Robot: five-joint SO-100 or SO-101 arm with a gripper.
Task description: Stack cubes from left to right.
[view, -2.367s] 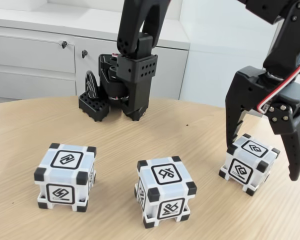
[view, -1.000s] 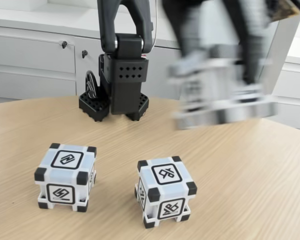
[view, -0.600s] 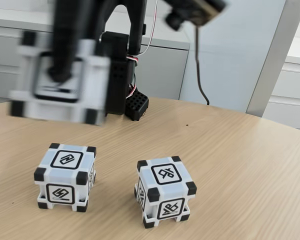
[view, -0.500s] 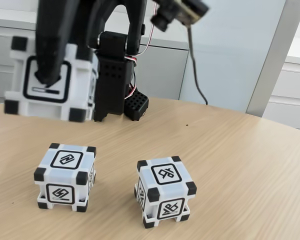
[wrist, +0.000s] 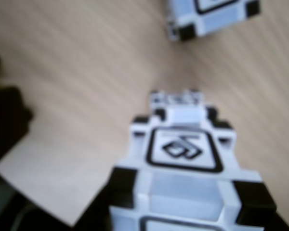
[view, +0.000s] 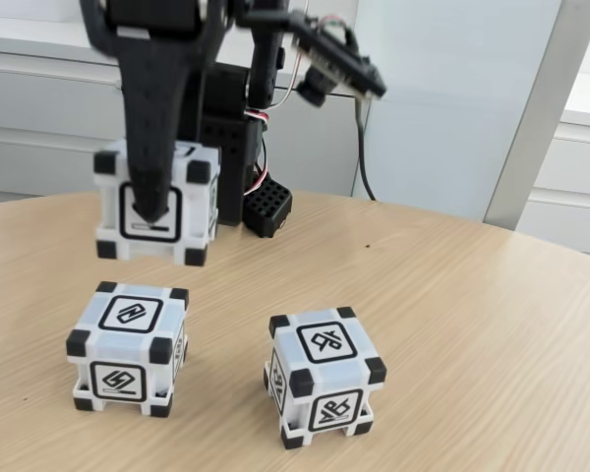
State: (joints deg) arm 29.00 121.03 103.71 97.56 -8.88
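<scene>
Gripper: the black two-finger gripper (view: 157, 211) is pinching a white plastic cube with black corner blocks (view: 157, 202), clear of the table.
Held cube: it hangs just above the left white cube with black corners (view: 128, 347) in the fixed view, not touching it.
Middle cube: a third like white cube (view: 324, 377) stands on the light wooden table (view: 472, 334), to the right of the left one, apart from it.
Wrist view: the held cube (wrist: 185, 166) is blurred and close; another cube (wrist: 209, 17) sits at the top edge.

left cube (view: 128, 349): upright on table, near left | middle cube (view: 325, 377): upright on table, right of it, apart | third cube (view: 157, 202): raised above left cube, not touching, slightly tilted
</scene>
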